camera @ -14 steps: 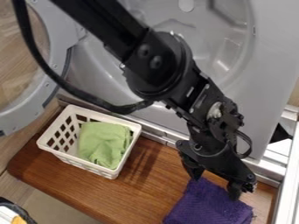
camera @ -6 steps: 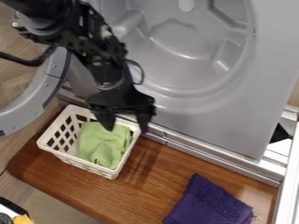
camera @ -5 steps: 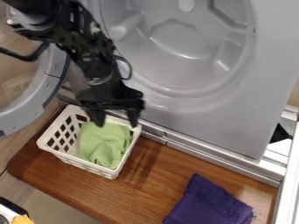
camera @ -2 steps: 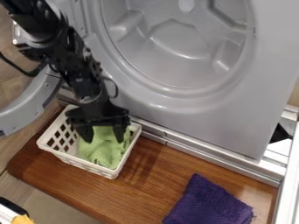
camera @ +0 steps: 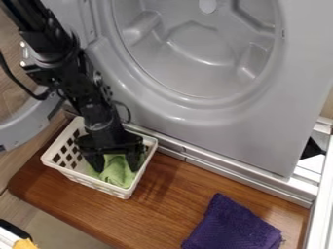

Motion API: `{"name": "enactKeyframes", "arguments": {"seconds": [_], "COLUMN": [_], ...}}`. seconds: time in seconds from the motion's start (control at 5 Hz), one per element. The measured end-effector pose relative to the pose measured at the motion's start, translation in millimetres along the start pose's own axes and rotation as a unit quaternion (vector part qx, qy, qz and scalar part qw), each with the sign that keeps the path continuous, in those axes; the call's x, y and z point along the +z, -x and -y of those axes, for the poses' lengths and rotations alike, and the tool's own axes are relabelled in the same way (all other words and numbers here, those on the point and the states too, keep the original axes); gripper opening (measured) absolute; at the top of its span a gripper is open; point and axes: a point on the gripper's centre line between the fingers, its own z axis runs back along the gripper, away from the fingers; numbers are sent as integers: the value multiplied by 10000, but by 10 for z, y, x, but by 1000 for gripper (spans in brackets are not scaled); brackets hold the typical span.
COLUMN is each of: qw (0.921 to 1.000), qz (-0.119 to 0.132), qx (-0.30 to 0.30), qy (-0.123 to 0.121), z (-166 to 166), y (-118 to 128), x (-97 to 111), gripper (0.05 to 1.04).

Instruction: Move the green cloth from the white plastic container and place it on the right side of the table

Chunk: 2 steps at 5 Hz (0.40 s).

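Your tool [camera: 117, 167] is wide, down in the white container [camera: 84, 177], lower left of frame, green cloth [camera: 118, 176] inside. Close too shallow, you pinch one fold and it slips; snag the rim lifting, you drag the container.

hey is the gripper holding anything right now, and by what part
Nothing looks held: the gripper is open inside the white container, its fingers apart on either side of some green cloth.
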Motion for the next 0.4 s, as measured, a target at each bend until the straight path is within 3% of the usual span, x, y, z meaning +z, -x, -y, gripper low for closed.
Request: {"name": "enactKeyframes", "arguments": {"seconds": [0.4], "qw": [9996], "qz": [-66], "qx": [77], "qy": [-265], "z": [-116], "y": [31], "x": [-169], "gripper": [950]}}
